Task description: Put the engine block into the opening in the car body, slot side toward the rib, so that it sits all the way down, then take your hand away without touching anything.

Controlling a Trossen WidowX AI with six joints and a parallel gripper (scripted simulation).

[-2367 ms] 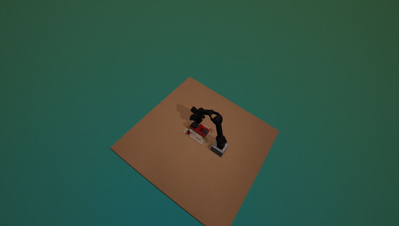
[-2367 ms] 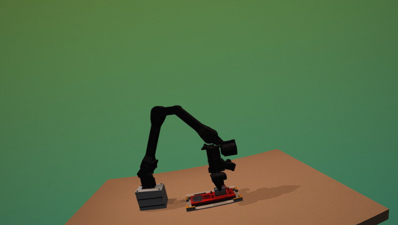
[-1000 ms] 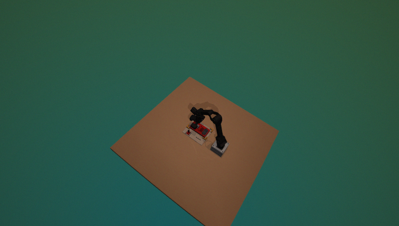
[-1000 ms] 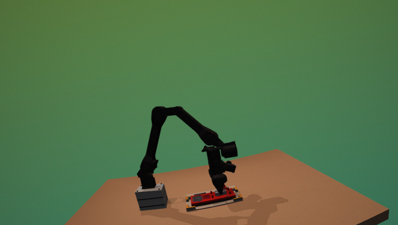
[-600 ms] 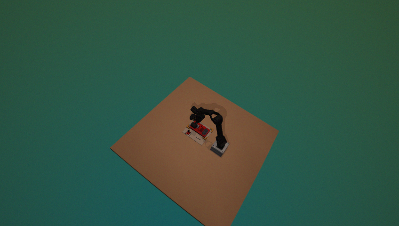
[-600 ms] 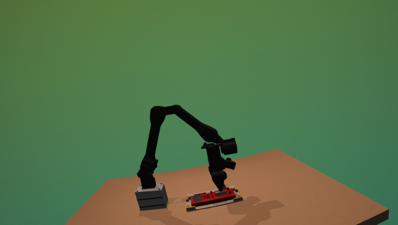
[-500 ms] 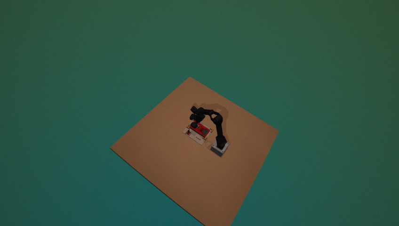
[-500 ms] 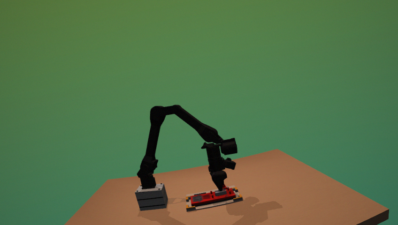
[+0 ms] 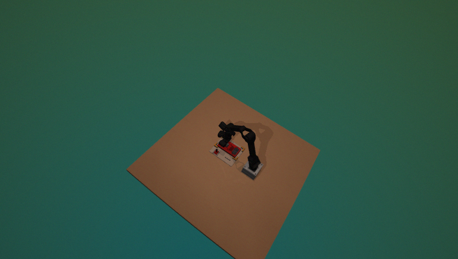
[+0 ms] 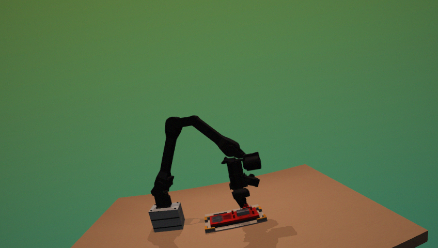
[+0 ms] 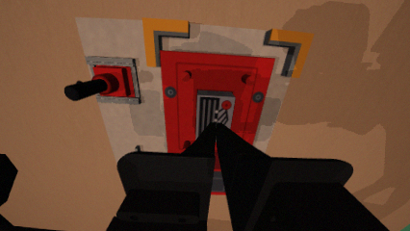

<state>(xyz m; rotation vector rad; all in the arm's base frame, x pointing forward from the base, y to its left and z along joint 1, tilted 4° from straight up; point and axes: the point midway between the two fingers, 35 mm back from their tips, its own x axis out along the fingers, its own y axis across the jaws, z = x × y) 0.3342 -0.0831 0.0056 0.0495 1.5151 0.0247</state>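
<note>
The red car body (image 9: 231, 149) (image 10: 227, 218) (image 11: 169, 117) lies on the pale board. The grey engine block (image 10: 243, 212) (image 11: 215, 102) sits in the opening, with its striped top and red round mark facing up. In the exterior view its grey side shows a little above the red surface around it. My gripper (image 10: 243, 206) (image 11: 215, 127) is shut and empty. Its fingertips are together over the middle of the block; whether they touch it I cannot tell. The fingers hide the block's near part and the body beyond it, so the rib and slot side are not clear.
A red piece with a black upright handle (image 9: 216, 151) (image 11: 87, 89) stands in a grey frame beside the car body. Yellow corner brackets (image 11: 150, 43) (image 11: 304, 43) stand on the pale board (image 11: 113, 125) around the body. Small red posts (image 11: 186, 75) (image 11: 247, 78) rise near the block.
</note>
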